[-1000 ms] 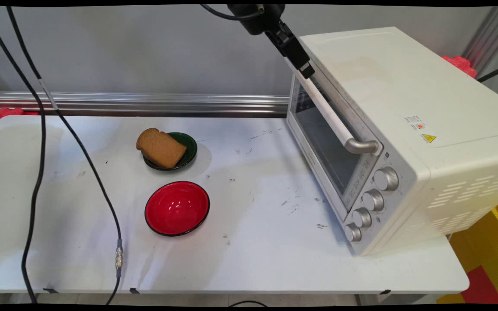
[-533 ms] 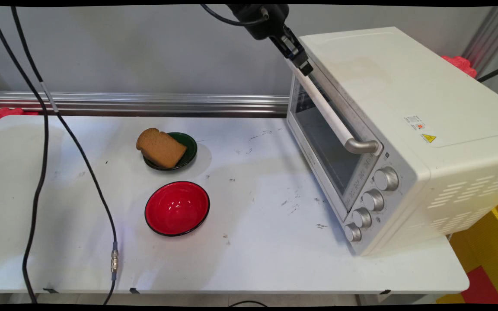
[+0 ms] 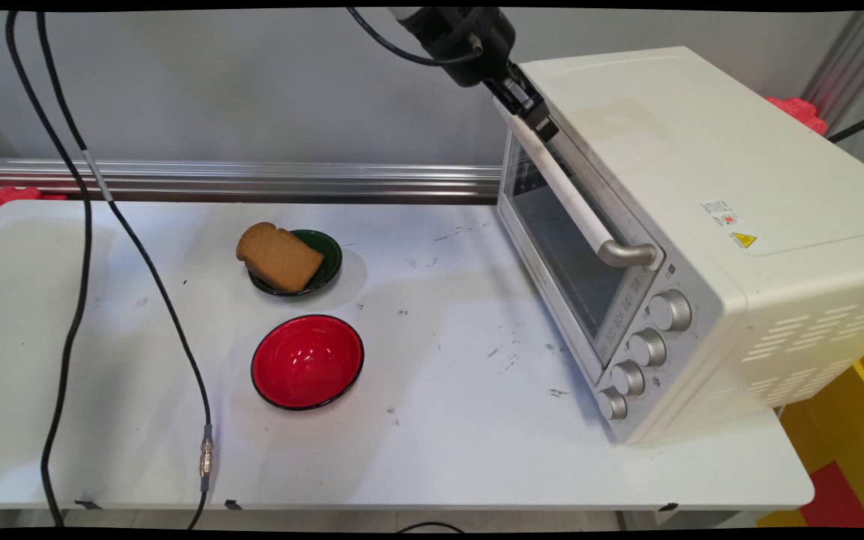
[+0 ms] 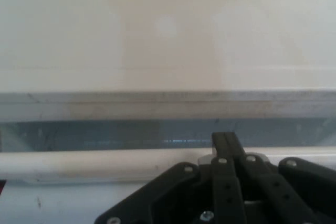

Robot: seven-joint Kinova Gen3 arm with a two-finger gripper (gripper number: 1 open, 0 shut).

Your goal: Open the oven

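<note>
Surface: white table [image 3: 439,450], scuffed with small dark marks; we see a grey wall and a metal rail [image 3: 237,180] behind it.
Near left: black cables [image 3: 72,300] hang over the table's left part, one with a metal connector [image 3: 205,456] low down.
Red bowl: red bowl [image 3: 307,361] with black rim, upright, on the table left of centre, nothing in it.
Green dish: small dark green dish [image 3: 298,264] just behind the red bowl, apart from it.
Bread: brown bread slice [image 3: 279,256] lies tilted on the green dish, overhanging its left rim.
Oven: cream toaster oven [image 3: 694,232] on the table's right side, glass door [image 3: 563,251] shut, facing left; four silver knobs [image 3: 646,349] at its near front corner.
Handle: long white door handle [image 3: 574,201] runs along the door's top edge; in the hand view it is a pale bar [image 4: 94,163] crossing just above the linkage.
Gripper: black gripper [image 3: 533,112] comes down from the top edge to the handle's far end, touching or just at it.
Fingers: we see both fingers, close together, rise past the handle bar in the hand view; we cannot tell whether they are closed on the handle.
</note>
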